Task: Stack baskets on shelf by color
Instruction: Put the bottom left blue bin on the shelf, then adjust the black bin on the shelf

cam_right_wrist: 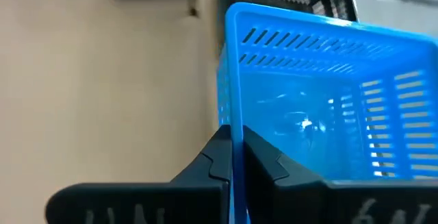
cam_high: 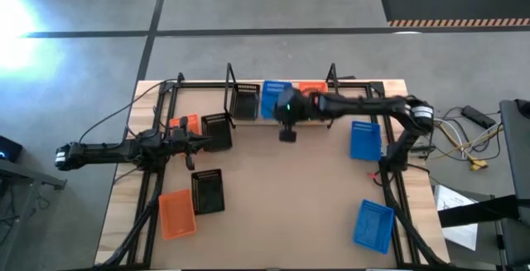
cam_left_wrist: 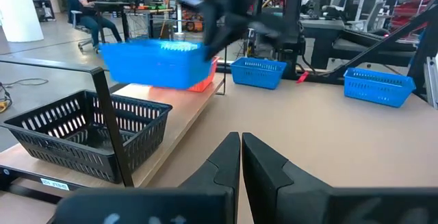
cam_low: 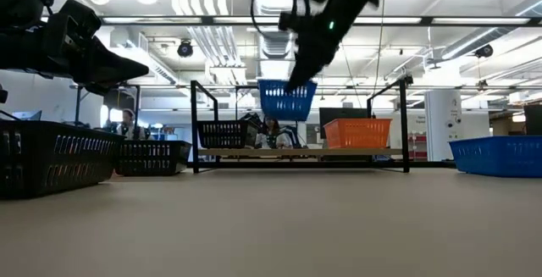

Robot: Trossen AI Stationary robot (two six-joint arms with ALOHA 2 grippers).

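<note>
Blue basket point(cam_right_wrist: 321, 107) is clamped by its near wall in the right gripper point(cam_right_wrist: 233, 148) and held raised above the middle of the shelf point(cam_low: 301, 152), between a black basket point(cam_low: 222, 133) at left and an orange basket point(cam_low: 357, 132) at right. Left gripper point(cam_left_wrist: 241, 157), fingers pressed together and empty, hovers over the table's left side.

no readable text, labels, brands or numbers in any view
</note>
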